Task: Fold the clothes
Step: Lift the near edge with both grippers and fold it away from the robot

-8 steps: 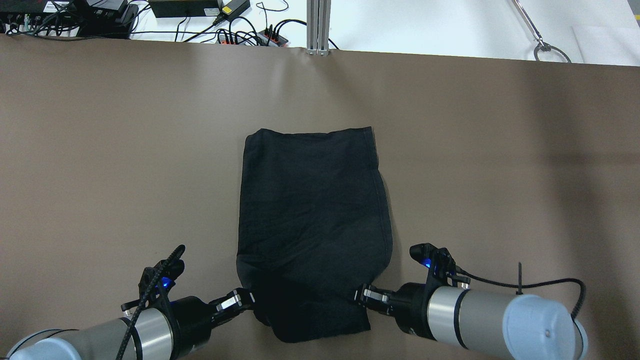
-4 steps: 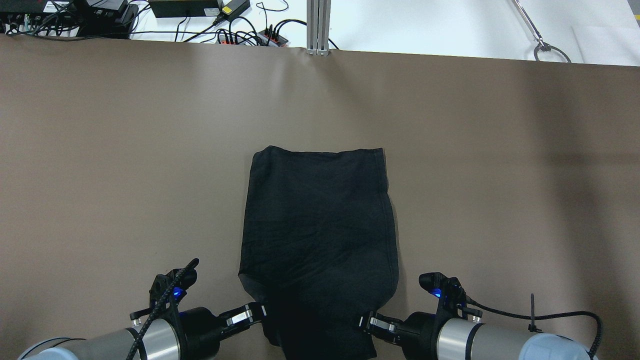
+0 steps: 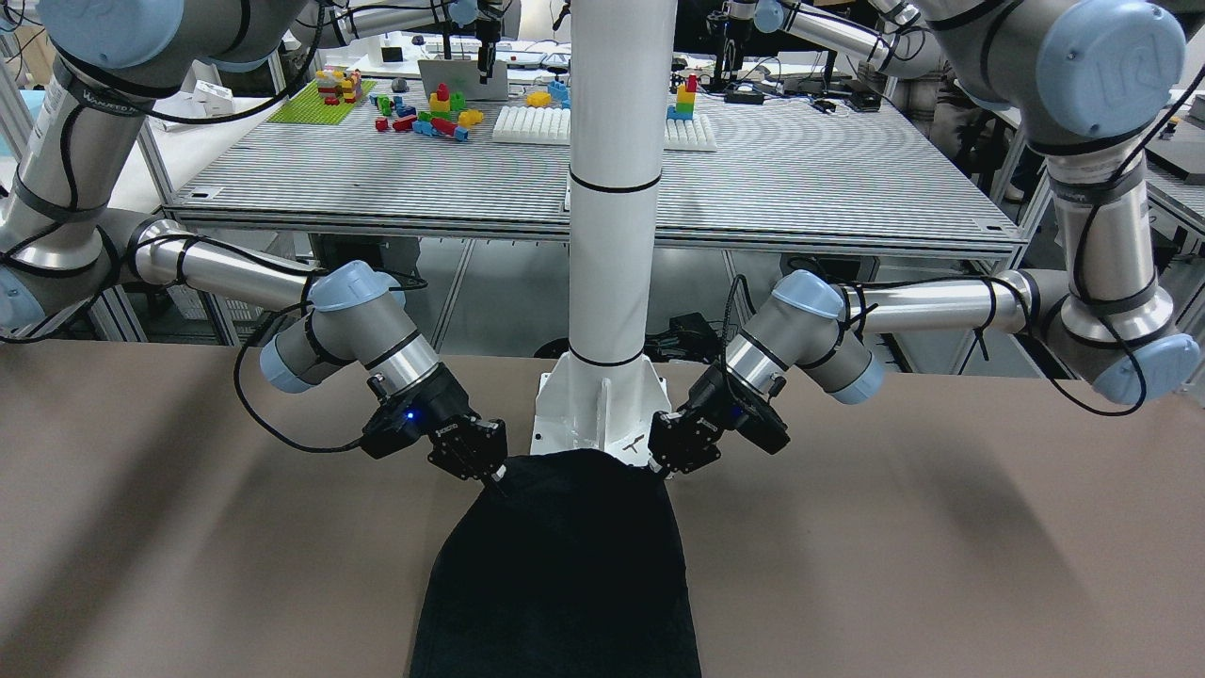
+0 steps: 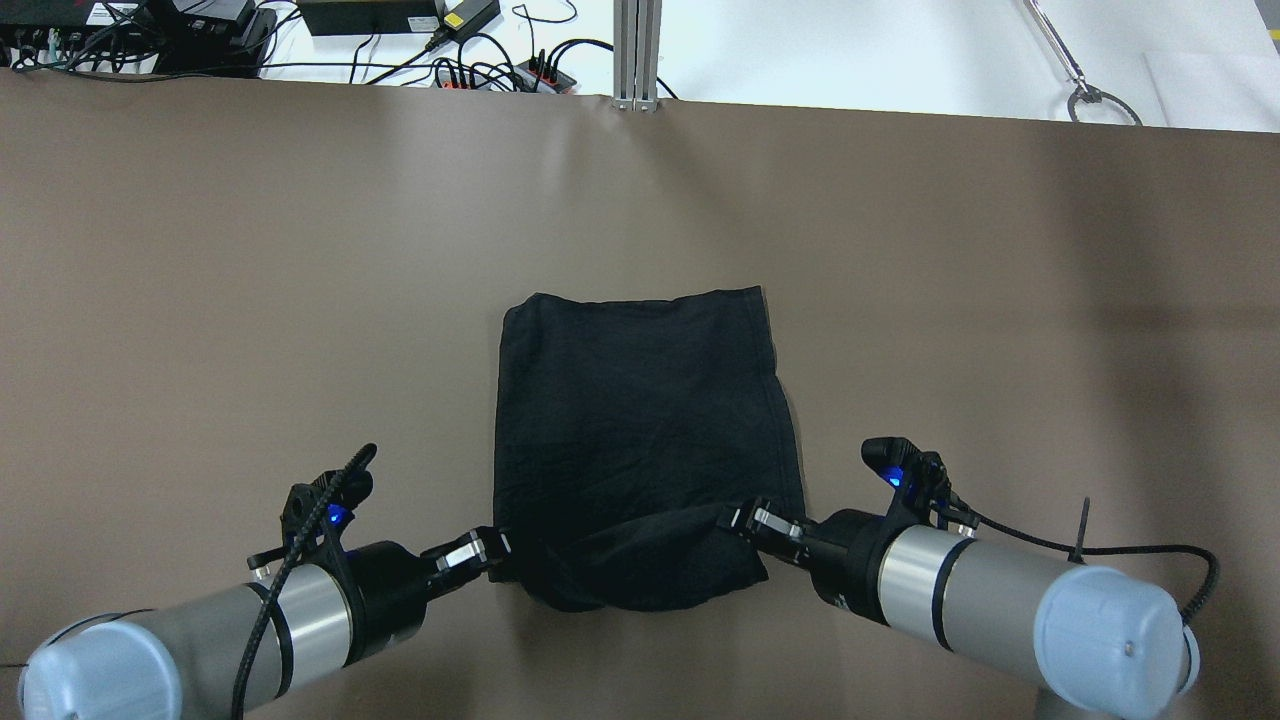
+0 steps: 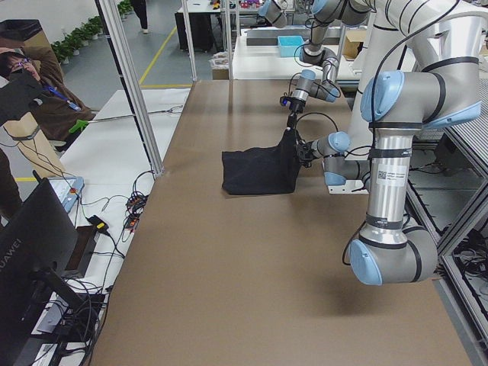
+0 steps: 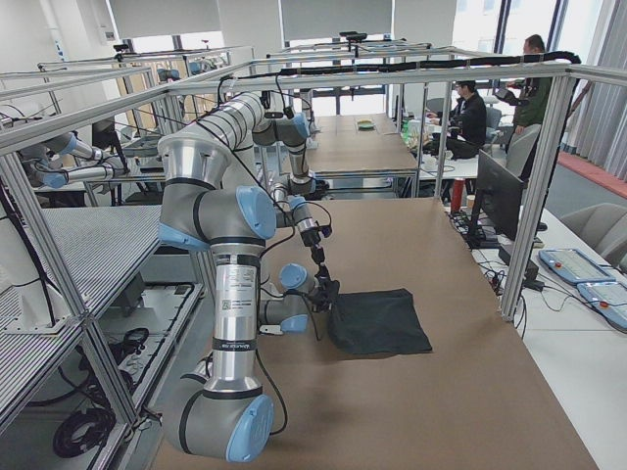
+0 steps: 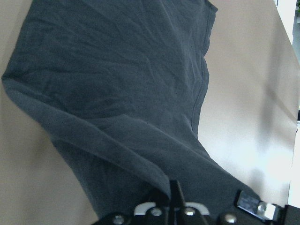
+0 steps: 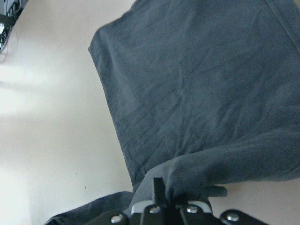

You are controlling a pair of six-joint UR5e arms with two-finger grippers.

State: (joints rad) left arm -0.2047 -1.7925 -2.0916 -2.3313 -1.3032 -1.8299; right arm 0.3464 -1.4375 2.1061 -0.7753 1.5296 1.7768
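The clothes (image 4: 640, 420) are one plain black piece lying mid-table, its near edge raised off the brown table and hanging in a sagging band. My left gripper (image 4: 497, 548) is shut on the near left corner, and my right gripper (image 4: 735, 518) is shut on the near right corner. From the front, the clothes (image 3: 555, 574) rise to the left gripper (image 3: 659, 461) and the right gripper (image 3: 490, 480), just before the white pillar. In both wrist views the dark fabric (image 7: 117, 93) (image 8: 201, 93) is pinched in the jaws. The side views show the clothes (image 5: 259, 171) (image 6: 377, 318) lifted at the robot's side.
The white pillar's base plate (image 3: 602, 414) stands right behind the held edge. Cables and power strips (image 4: 500, 70) and a metal post (image 4: 637, 50) lie beyond the table's far edge. A seated person (image 5: 30, 84) and a monitor (image 5: 38, 244) are off the table's far side.
Both grippers first drew the clothes toward the robot, sliding its far edge nearer. Since then they have moved forward with the near edge, which now hangs over the rest.
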